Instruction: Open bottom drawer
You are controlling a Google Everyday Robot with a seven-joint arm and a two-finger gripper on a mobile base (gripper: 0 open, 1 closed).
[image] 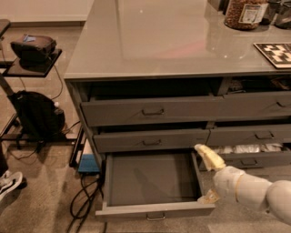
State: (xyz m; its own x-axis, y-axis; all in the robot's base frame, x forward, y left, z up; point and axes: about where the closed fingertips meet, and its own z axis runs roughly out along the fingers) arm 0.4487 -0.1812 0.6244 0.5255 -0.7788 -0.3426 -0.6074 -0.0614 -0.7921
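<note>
**Cut off at the edges, blurred in the drawers**

The gripper (205,175) is hovering just right of the bottom drawer (152,179) with its fingers spread, and its arm (254,193) is running off the right edge. The jar (243,11) is losing its top to the upper edge. The checkered board (275,52) and a shoe (9,182) are being cropped at the sides. White bundles (248,148) in the neighbouring drawer (254,160) are blurring together, perhaps wrapped.

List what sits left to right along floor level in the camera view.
From the left: white shoe → black cables → bottom drawer, pulled open → pincer, at the drawer's right front corner.
</note>
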